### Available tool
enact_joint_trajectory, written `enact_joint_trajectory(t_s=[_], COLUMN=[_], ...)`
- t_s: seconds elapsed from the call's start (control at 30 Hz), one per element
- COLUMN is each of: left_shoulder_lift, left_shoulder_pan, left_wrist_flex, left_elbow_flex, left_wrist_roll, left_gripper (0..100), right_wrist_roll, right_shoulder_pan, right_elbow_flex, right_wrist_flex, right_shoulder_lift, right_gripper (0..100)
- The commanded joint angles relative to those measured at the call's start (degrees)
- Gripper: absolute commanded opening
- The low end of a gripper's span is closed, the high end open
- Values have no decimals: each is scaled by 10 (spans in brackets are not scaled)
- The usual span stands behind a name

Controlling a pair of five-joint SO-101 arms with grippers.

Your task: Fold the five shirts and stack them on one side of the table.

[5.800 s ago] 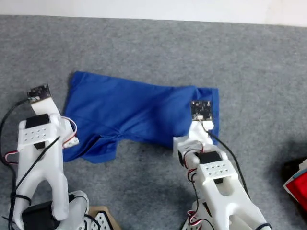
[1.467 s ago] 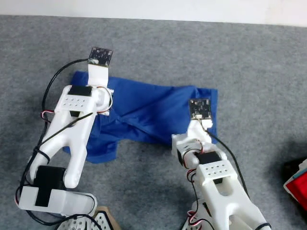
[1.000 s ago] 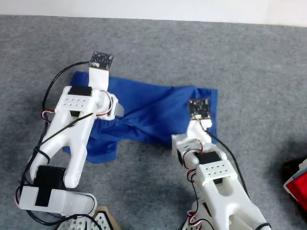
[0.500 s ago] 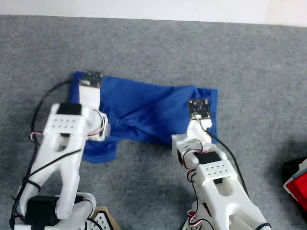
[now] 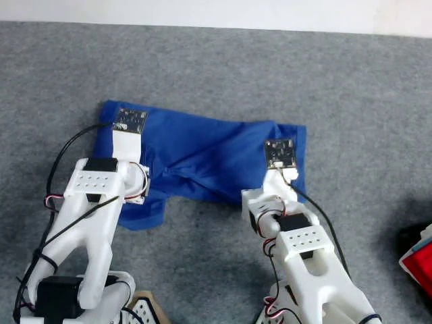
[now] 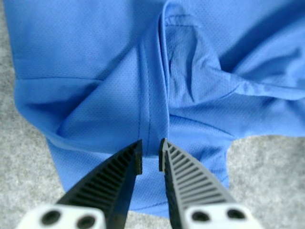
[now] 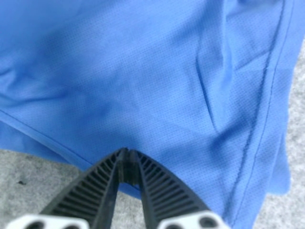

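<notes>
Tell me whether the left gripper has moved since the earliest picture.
Yes. The left gripper went from beside the blue shirt's left edge to above its left part.

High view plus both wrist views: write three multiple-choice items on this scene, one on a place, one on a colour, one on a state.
1. The shirt lies:
A) on the grey table
B) in a basket
C) over a chair

2. The shirt's colour is:
A) red
B) white
C) blue

3. The right pincer is:
A) wide open
B) shut
C) holding a cup

Key:
1 A, the shirt is spread on the grey surface in the high view.
2 C, the cloth is blue in every view.
3 B, its tips meet in the right wrist view.
</notes>
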Motion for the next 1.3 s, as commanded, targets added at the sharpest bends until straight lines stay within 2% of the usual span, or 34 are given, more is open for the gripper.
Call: enact_joint_trajectory(t_s=[0.0, 0.43, 0.6, 0.73, 0.87, 1.27], left_shoulder_lift=[-23, -23, -23, -22, -23, -17], left_shoulder_pan=[-3, -3, 0, 0, 3, -20], left_wrist_flex=[33, 32, 0, -4, -4, -30], left_elbow_flex=[-7, -7, -5, -7, -7, -2], left_wrist_roll=[-53, -200, -245, -312, -312, -315], left_gripper=[85, 85, 89, 176, 243, 200], right_wrist_roll=[8, 8, 8, 8, 8, 8], right_shoulder_pan=[6, 5, 5, 5, 5, 7], right_elbow_flex=[-3, -3, -3, -3, -3, -3], right_wrist_flex=[-10, -10, -10, -10, -10, -10], right_shoulder_lift=[-7, -7, -7, -7, -7, -7], right_gripper=[7, 7, 7, 7, 7, 7])
